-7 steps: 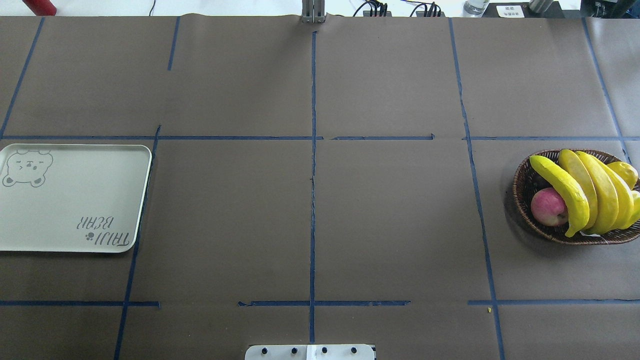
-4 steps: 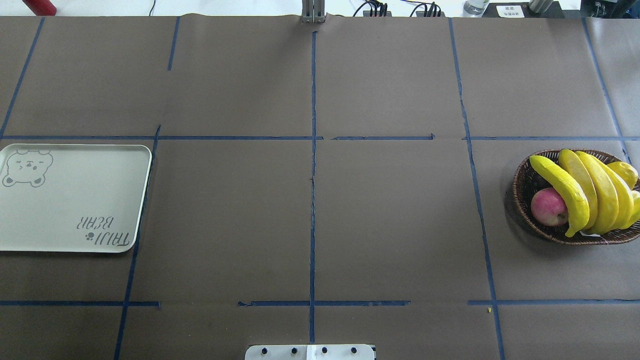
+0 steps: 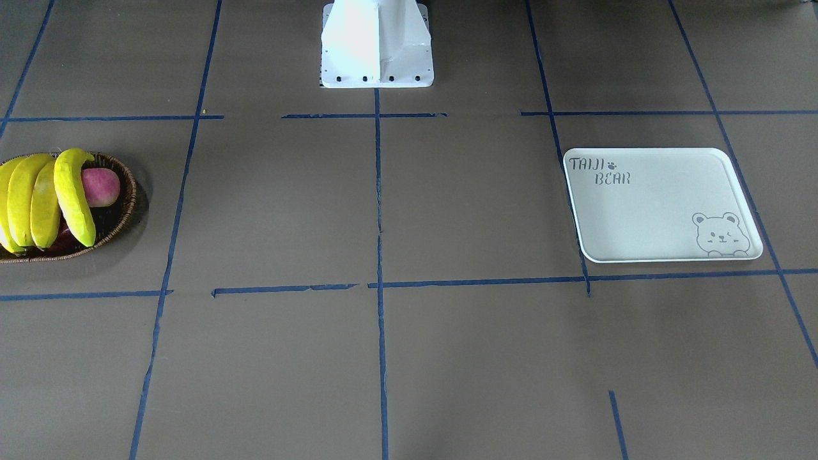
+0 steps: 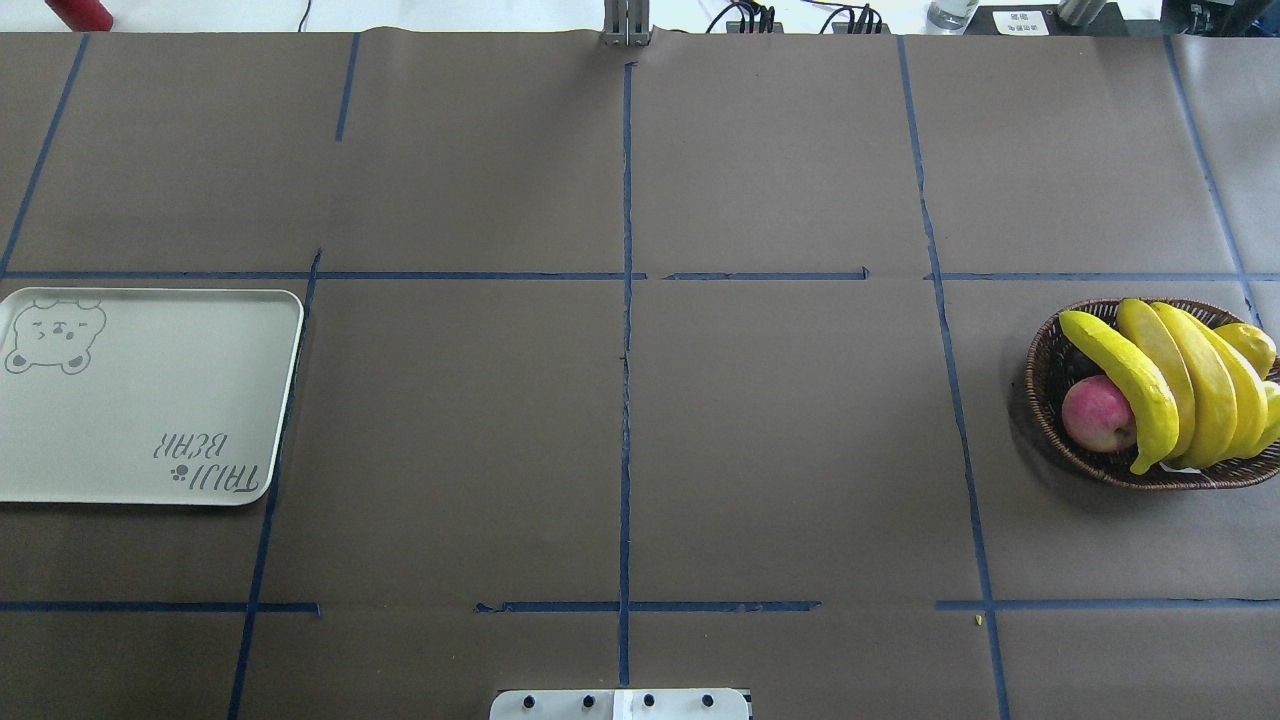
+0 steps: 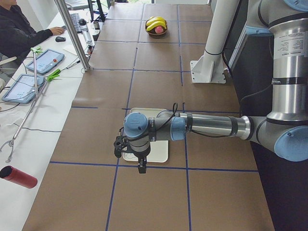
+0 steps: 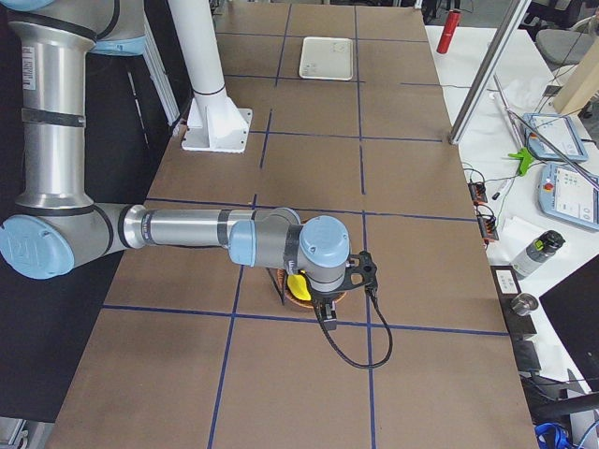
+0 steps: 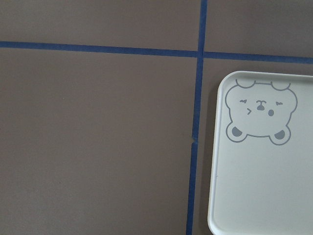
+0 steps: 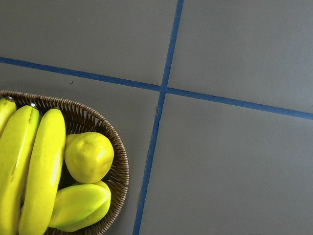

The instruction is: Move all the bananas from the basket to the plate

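Bananas (image 4: 1170, 385), an apple (image 4: 1097, 413) and possibly a pear (image 8: 89, 156) are lying in the basket (image 4: 1045, 400). The plate (image 4: 150, 400) is sitting well apart from it. I cannot tell how wide my left gripper (image 5: 142, 168) or right gripper (image 6: 325, 318) is standing.

A brown paper-covered table (image 4: 780, 450) fills the overhead view, crossed by a grid of dark blue tape lines (image 4: 627, 400); a round pink-red apple (image 4: 1097, 414) sits near its right edge; low in the right wrist view's left lie a round yellow lemon-like fruit (image 8: 89, 156) and, just below, a yellow-green fruit (image 8: 80, 206); a red cylinder (image 5: 18, 177) lies lower left in the left side view; a person in dark clothing (image 5: 17, 29) sits upper left.
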